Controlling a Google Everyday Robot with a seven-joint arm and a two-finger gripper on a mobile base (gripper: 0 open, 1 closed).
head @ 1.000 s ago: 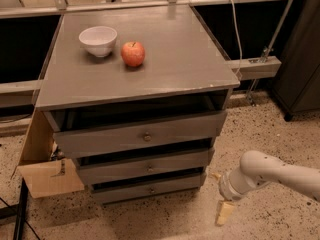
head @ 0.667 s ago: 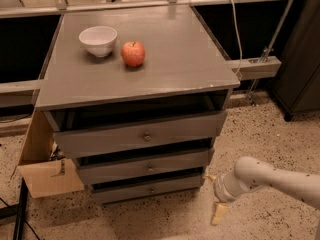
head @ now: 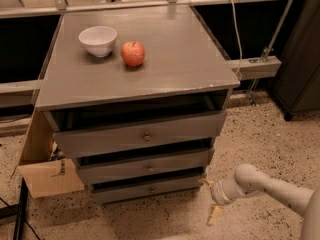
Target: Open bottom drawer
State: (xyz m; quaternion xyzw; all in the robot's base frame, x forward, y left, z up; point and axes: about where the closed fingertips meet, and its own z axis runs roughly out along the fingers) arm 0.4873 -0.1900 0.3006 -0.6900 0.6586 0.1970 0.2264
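The grey cabinet has three drawer fronts, each with a small round knob. The bottom drawer (head: 125, 192) is the slimmest one, just above the floor, and its knob (head: 151, 188) sits at its centre. It stands slightly out, like the two above it. My gripper (head: 210, 199) is low at the right, just off the bottom drawer's right end and level with it. Its two tan fingertips (head: 215, 215) stand apart, open and empty. The knob is well to the left of the gripper.
The middle drawer (head: 145, 166) and top drawer (head: 140, 136) sit above. A white bowl (head: 98, 40) and a red apple (head: 132, 53) rest on the cabinet top (head: 175, 69). A cardboard flap (head: 47, 179) lies at the cabinet's left. A dark cabinet (head: 302, 49) stands far right. The floor is speckled.
My arm has moved down, lowering the gripper just off the bottom drawer's right end. The drawers, bowl and apple have not moved.
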